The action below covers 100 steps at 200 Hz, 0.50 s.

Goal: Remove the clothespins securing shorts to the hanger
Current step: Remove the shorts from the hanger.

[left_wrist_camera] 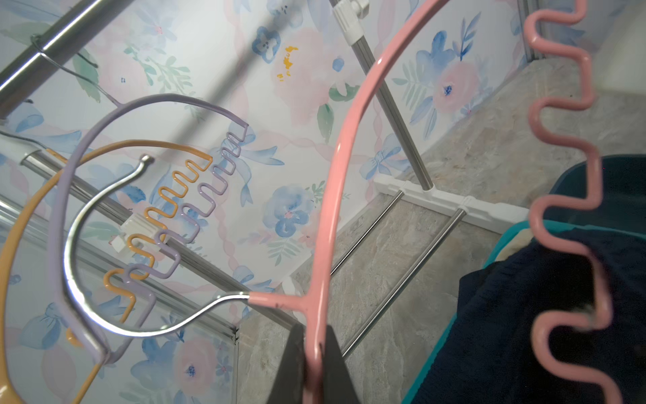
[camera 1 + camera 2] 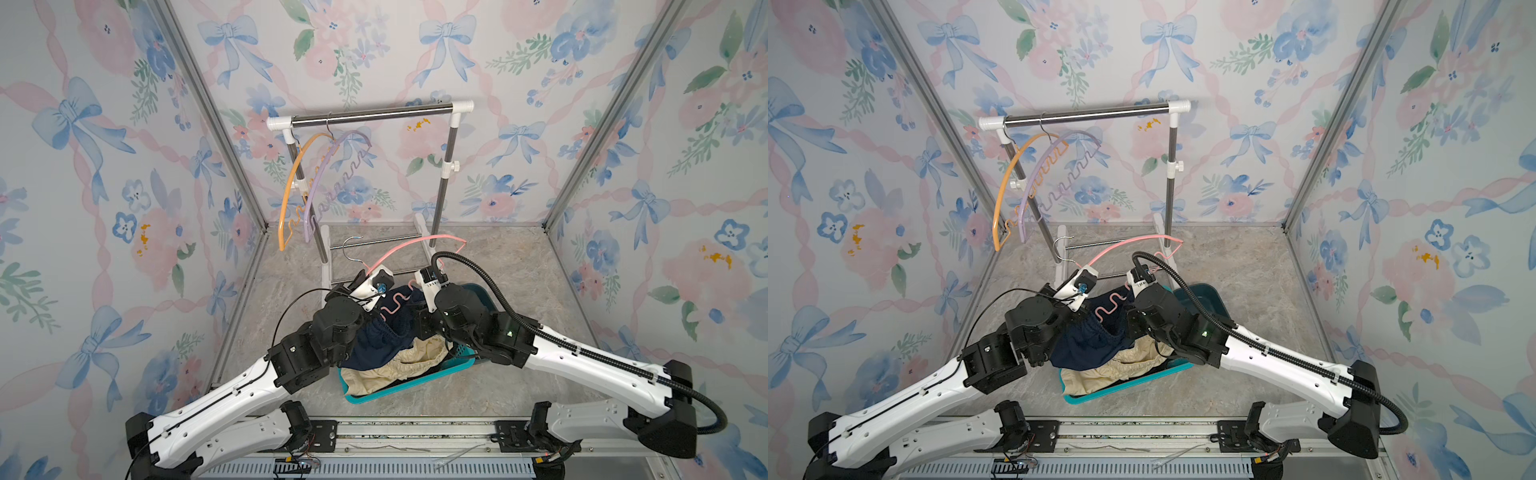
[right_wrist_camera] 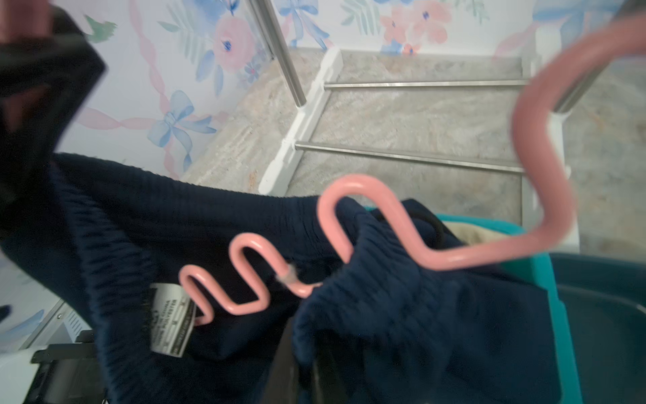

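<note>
1 hanger [image 1: 335,175], pink, clenched in left gripper [image 1: 313,353] | navy shorts [image 3: 209,224] at right gripper [image 3: 304,370], grip unclear

Left arm [image 2: 232,390] and right arm [image 2: 582,357] both reach forward, forearms angling in toward the middle, wrists close together. Left wrist [image 2: 338,320] is pitched up. Left gripper [image 1: 312,330] has its jaws pinched tight on the pink hanger [image 1: 349,140] near its neck. Right wrist [image 2: 457,305] faces it. Right gripper [image 3: 304,360] is blurred, with navy shorts [image 3: 419,314] against its fingers; jaw gap unclear.
</note>
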Tool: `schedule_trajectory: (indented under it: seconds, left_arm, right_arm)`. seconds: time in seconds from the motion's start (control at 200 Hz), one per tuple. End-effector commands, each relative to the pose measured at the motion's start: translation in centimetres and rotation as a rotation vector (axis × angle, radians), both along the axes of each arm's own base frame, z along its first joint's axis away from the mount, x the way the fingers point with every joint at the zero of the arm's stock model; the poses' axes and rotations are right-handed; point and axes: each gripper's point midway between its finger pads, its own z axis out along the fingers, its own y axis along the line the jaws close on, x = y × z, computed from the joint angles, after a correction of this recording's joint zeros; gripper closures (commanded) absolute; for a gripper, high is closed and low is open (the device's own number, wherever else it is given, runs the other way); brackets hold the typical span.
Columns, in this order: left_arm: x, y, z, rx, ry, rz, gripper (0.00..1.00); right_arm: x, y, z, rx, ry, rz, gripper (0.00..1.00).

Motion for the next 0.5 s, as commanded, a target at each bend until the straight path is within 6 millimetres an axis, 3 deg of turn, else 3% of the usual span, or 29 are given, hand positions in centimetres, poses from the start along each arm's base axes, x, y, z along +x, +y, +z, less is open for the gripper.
schedule_trajectory:
  seconds: [0.0,0.1,0.18,0.495]
  left_arm:
    - [0.2,-1.0,1.6,-0.01,-0.091,-0.025,1.0]
    - [0.5,-1.7,0.8,0.068,-0.14,-0.034,1.0]
    - [0.7,-2.1,0.5,0.115,-0.169,-0.038,1.0]
    - [1.3,-4.1,3.1,0.197,-0.267,-0.091,1.0]
  right_arm:
    - [0.4,-0.7,-1.5,0.065,0.055,-0.08,0.8]
    - [0.1,-1.4,-2.3,0.058,0.071,-0.093,0.66]
    - [0.0,-2.3,-1.6,0.061,0.058,-0.105,0.59]
    - [-0.8,-5.8,5.3,0.214,-0.039,-0.12,0.5]
